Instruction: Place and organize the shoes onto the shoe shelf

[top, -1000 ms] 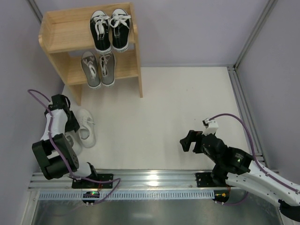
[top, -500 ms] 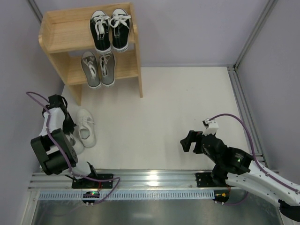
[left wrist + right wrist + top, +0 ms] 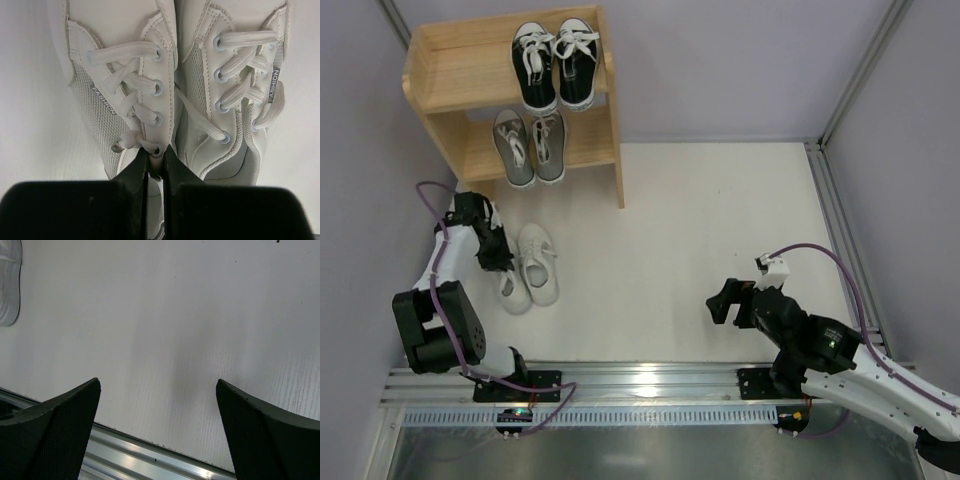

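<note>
The white table top (image 3: 720, 200) carries a light natural-wood two-tier shoe shelf (image 3: 450, 60) in its far left corner. On the shelf's upper tier, at the right end, stands a pair of black canvas sneakers with white toe caps (image 3: 555, 65). A pair of grey sneakers with white laces (image 3: 530, 148) sits on the lower tier directly below them.

The all-white lace-up sneakers (image 3: 538, 262) lie on the table in front of the shelf. They are side by side and touching, toes pointing towards the shelf. The left gripper (image 3: 498, 258) is right over their middle. In the wrist view its fingers (image 3: 135, 172) are pressed almost together where the two shoes (image 3: 225, 100) meet, pinching white material by the lowest eyelet. Whether they grip one collar or both cannot be told. The heels are hidden behind the gripper body and the toes are cut off by the frame.

The right gripper (image 3: 720, 300) hovers well apart over bare table, its fingers (image 3: 60, 415) spread wide with nothing between them.
</note>
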### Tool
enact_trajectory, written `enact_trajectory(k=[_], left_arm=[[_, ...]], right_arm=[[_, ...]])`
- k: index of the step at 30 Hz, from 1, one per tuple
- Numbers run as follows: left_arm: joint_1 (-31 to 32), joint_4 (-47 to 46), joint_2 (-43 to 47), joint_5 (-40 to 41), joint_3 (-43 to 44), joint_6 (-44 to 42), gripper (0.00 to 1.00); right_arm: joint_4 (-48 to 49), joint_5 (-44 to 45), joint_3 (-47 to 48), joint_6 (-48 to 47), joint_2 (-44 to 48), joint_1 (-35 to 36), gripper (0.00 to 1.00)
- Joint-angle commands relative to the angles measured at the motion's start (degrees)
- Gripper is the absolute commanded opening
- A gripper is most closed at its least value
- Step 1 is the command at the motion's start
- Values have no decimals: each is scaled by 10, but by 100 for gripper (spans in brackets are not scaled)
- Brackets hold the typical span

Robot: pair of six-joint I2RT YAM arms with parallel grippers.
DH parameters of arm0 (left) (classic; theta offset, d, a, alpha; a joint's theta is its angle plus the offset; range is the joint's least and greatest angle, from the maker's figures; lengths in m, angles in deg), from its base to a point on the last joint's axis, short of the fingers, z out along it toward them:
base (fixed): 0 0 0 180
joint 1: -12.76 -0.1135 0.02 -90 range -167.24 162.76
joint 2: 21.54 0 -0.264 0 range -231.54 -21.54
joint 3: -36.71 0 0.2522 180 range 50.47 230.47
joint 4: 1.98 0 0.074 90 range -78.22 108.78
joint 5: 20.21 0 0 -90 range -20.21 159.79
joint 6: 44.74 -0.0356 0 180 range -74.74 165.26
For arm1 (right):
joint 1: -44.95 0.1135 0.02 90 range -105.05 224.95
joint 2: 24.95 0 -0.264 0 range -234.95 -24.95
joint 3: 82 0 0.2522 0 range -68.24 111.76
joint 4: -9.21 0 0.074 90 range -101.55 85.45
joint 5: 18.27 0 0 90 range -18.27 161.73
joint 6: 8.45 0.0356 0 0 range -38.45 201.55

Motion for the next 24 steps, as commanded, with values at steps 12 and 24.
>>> enact_trajectory(k=[12,24], left_arm=[[177,-88,-24,-72,89,40,0],[185,-80,-2,-22,38,38,42]], right_arm=[[-9,33,24,25,-43,0,97],[16,40,61,47,-155,0,97]])
